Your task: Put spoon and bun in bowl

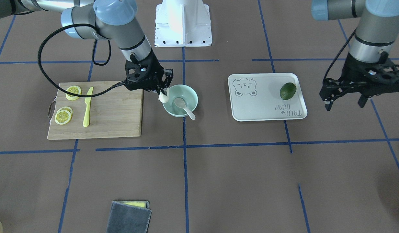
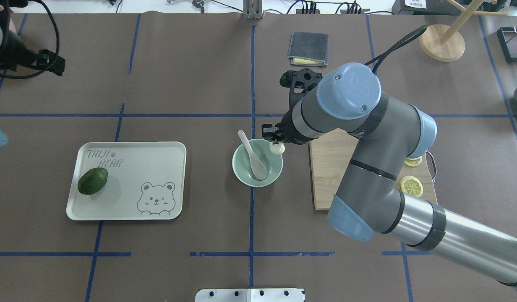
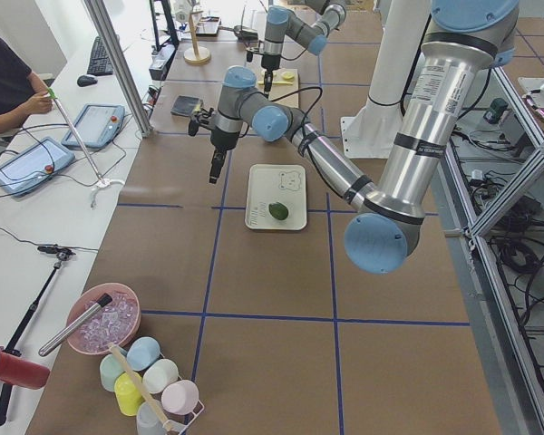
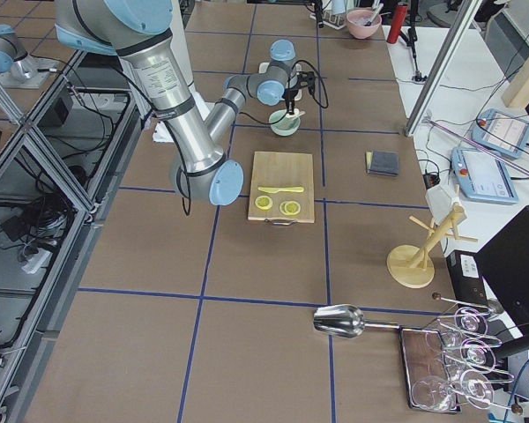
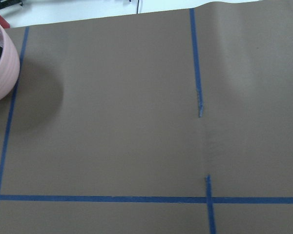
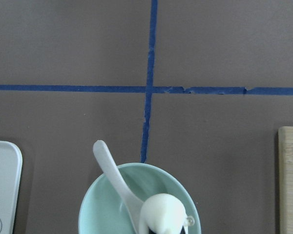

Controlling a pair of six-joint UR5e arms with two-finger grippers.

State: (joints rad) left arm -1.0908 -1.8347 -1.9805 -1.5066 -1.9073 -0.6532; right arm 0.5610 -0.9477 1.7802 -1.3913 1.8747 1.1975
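Observation:
The pale mint-green bowl stands mid-table, also in the overhead view and the right wrist view. The white spoon lies in it with its handle over the rim. My right gripper is shut on the white bun and holds it just above the bowl, by the rim on the cutting-board side. My left gripper hangs open and empty beyond the white tray.
A wooden cutting board with lemon slices and a yellow knife lies beside the bowl. The bear-print tray holds an avocado. A grey cloth lies at the operators' edge. A pink bowl shows in the left wrist view.

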